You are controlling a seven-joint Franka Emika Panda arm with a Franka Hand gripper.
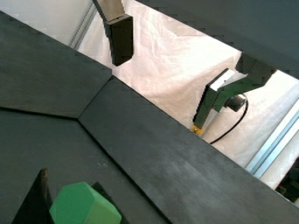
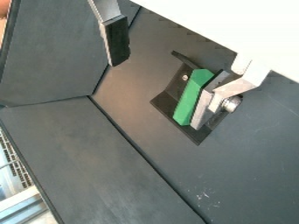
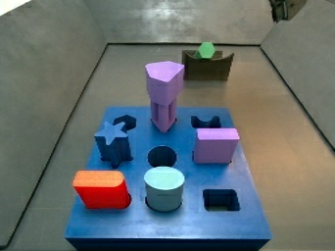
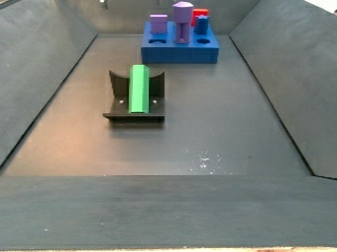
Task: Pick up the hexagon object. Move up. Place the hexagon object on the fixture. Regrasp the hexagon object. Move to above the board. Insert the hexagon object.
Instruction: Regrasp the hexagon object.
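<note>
The hexagon lies along the notch of the fixture, free, nothing gripping it; in a side view only its green end pokes above the dark block. We see it in both wrist views too, sitting in the bracket below the camera.

The pincer is spread wide and empty, well above the fixture; one finger and the other straddle the bar from height in that wrist view, with no contact. In a side view just a corner of it shows at the top edge.

We judge that placing on the fixture is done and the regrasp is up next.

Risks from here:
- Descent off-centre: one pad hits the bar or the fixture wall first and rolls or shoves the hexagon out of the notch.
- Closing on edges rather than flats: the bar twists in the grip, so its angle is wrong for the hole.
- Gripping too near one end: the bar tilts when lifted.
- A finger catching the fixture upright and dragging the whole block along the desk.

Further out, the board is crowded: the purple pillar, the teal cylinder and the other pegs stand close to the open holes, so a tilted bar could clip one. We cannot tell which hole is the hexagon's.
</note>
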